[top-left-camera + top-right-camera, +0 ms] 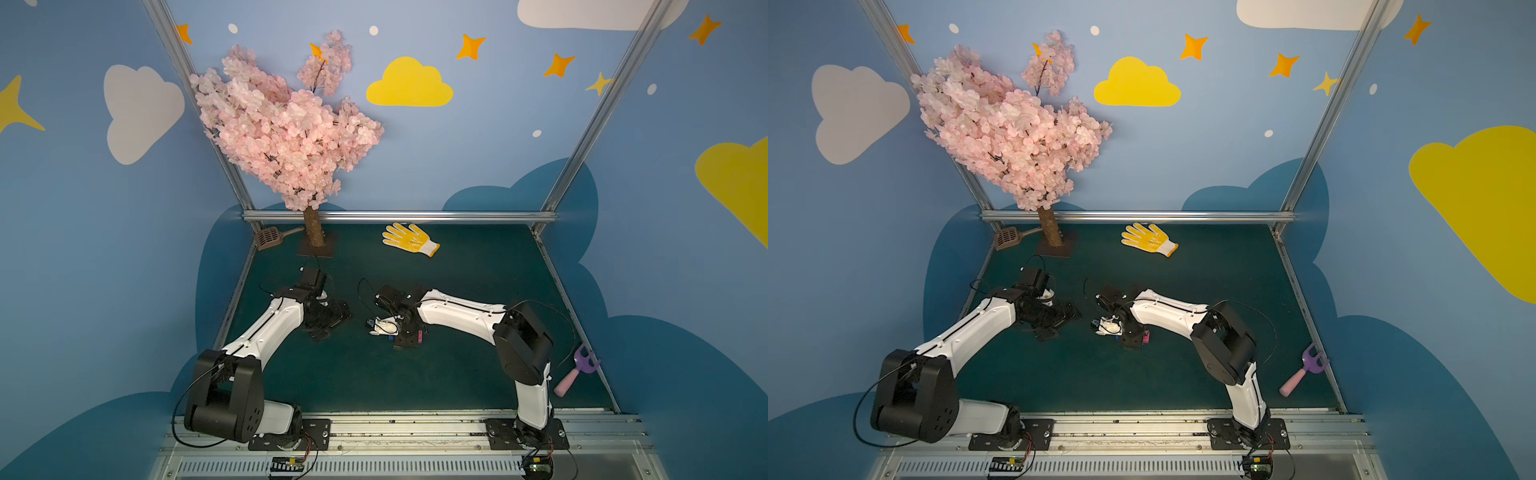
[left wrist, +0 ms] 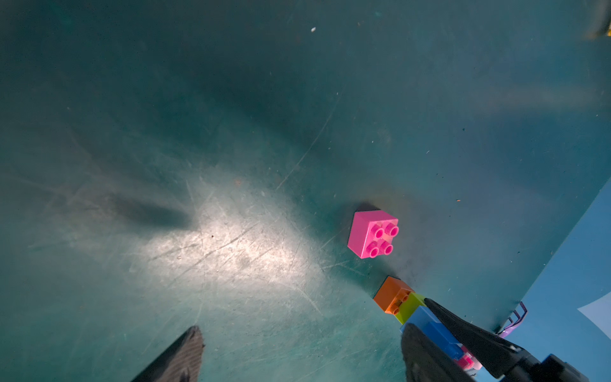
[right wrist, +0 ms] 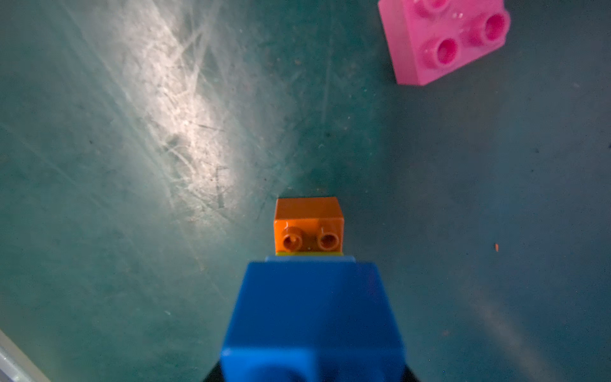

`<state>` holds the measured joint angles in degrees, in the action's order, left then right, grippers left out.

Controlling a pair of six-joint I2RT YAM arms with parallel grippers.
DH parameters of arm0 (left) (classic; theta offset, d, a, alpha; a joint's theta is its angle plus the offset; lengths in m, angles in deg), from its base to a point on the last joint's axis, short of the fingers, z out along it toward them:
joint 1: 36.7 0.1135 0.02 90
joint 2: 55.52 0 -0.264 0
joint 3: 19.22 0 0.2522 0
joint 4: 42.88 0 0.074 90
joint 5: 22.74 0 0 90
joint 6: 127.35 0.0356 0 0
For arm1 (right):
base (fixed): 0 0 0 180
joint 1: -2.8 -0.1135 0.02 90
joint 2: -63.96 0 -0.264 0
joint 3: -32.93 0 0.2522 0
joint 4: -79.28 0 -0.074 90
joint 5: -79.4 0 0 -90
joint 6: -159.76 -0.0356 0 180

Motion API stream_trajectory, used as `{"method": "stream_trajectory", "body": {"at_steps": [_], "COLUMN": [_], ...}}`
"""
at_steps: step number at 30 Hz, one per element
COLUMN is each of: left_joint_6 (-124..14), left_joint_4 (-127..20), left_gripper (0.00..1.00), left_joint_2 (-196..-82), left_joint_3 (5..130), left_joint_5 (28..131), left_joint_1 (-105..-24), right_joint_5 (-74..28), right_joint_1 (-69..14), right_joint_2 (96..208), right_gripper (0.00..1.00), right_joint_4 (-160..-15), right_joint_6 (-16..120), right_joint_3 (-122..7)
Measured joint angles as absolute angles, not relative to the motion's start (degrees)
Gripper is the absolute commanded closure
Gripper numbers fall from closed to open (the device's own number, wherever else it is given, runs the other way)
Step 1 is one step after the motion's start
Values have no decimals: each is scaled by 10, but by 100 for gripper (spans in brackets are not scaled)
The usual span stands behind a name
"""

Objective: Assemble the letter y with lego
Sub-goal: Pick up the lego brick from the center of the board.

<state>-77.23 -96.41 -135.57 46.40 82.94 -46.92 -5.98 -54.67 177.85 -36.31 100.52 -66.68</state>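
The weak spot I'd watch is the grip. The right hand (image 1: 406, 338) is clamped tight on the blue brick (image 3: 314, 314) partway along the half-built y (image 2: 416, 311). The lime green brick (image 2: 410, 306) and the orange brick (image 3: 309, 225) stick out past its fingers like a lever. If that free end gets pushed down onto anything, the piece could swivel in the fingers or a joint could pop apart.

The loose pink brick (image 2: 372, 233) sits studs-up on the counter (image 2: 231, 132), turned at an angle to the orange end. The half-built y is just beside the pink brick, low over the counter with the orange end nearest it. I can't tell whether it touches the surface. Nothing braces the pink brick, so I'd guess a slightly crooked press would skid it across the scratched surface rather than seat it.

The left hand (image 2: 301, 330) is spread wide and empty, a little off from the pink brick, with 1 of its fingers right next to the other hand's. A careless move could knock the 2 together.

In both top views each arm reaches out from its base, elbow raised and forearm sloping down. The right wrist bends so that hand points at the counter, while the left hand tilts in toward the pink brick.
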Motion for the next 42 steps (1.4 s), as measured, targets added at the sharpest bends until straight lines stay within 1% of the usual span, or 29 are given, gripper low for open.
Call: {"method": "stream_trajectory", "body": {"at_steps": [6,16,25,29,42], "left_joint_6": [-772,-772,-769,-766,-763], "left_joint_4": [-964,-964,-964,-964,-964], "left_gripper": [7,6,6,6,6], "left_joint_2": [-1356,-1356,-1356,-1356,-1356], "left_joint_3": [464,464,464,464,464], "left_joint_5": [829,829,829,829,829], "left_joint_1": [-469,-469,-469,-469,-469], "right_joint_5": [-62,-68,-81,-90,-96], "right_joint_1": [-546,-543,-543,-543,-543], "right_joint_2": [1785,1788,1804,1824,1824], "right_gripper": [69,63,59,59,59], "right_joint_4": [-354,-348,-350,-351,-353], "right_joint_6": [1005,1007,1007,1007,1005], "right_joint_3": [-677,-682,-686,-686,-686]}}
